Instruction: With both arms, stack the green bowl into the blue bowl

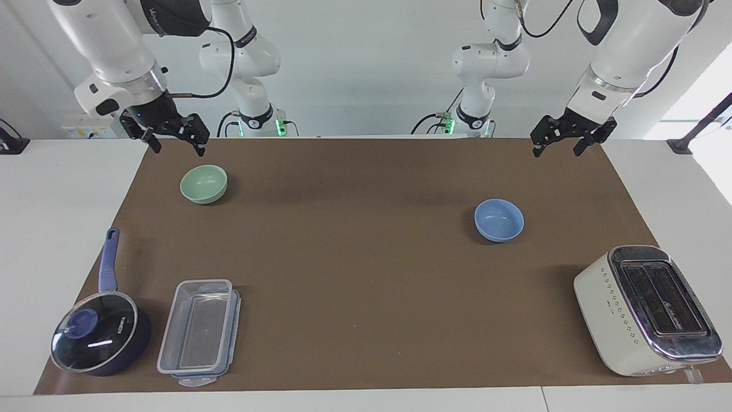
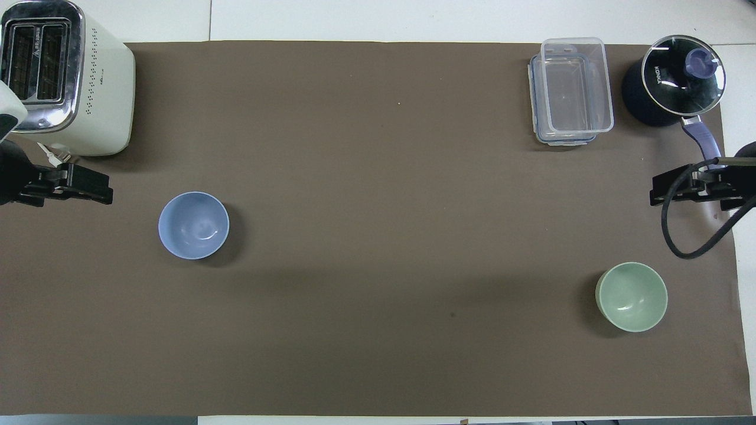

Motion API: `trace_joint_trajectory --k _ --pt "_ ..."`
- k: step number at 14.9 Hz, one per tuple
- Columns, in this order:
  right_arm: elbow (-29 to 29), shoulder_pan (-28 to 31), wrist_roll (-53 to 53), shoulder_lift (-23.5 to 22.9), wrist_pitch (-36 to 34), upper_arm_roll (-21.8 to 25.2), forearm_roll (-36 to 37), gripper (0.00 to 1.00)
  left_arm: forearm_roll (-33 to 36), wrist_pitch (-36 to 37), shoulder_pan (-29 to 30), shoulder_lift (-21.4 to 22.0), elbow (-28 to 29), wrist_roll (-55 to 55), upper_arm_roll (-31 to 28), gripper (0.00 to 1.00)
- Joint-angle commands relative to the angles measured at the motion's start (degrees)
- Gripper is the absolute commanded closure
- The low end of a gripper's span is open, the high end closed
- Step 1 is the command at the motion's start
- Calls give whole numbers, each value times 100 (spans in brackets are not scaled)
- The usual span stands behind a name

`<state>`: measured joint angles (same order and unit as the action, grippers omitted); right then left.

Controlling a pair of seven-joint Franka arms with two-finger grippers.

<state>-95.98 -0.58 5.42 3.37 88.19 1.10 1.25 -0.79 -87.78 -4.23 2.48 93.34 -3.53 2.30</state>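
Facing view is showing me both arms hanging with fingers spread wide and holding nothing, the right gripper (image 1: 177,142) up at eleven o'clock above the green bowl (image 1: 203,183), the left gripper (image 1: 563,142) at one o'clock above the blue bowl (image 1: 498,220), bowls sitting well apart on the brown mat (image 1: 366,269).

Toaster (image 2: 65,77) clipped at the overhead view's upper left edge, left gripper (image 2: 71,184) mostly cut off at left edge, right gripper (image 2: 697,188) cut at right edge.
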Motion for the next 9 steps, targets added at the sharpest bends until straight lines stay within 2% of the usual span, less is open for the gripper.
trace_joint_trajectory --k 1,3,5,6,7,9 --pt "-631 76 -14 365 286 -4 -11 0 -53 -168 -16 322 499 37 -19 0" --pt "-1254 242 -250 646 654 22 -11 0 -53 -825 1 655 1340 63 -19 0" --pt "-2437 531 -654 1145 1485 31 -11 0 -53 -1424 27 928 2150 72 -10 0" --pt "-3026 672 -874 1409 1987 39 -11 0 -53 -1670 28 929 2432 90 -10 0" --pt "-3380 761 -1111 1516 2287 48 -11 0 -53 -1995 10 895 2687 133 -10 0" --pt "-3629 1050 -1533 1526 2343 57 -11 0 -53 -2645 1 816 3092 125 -10 0"
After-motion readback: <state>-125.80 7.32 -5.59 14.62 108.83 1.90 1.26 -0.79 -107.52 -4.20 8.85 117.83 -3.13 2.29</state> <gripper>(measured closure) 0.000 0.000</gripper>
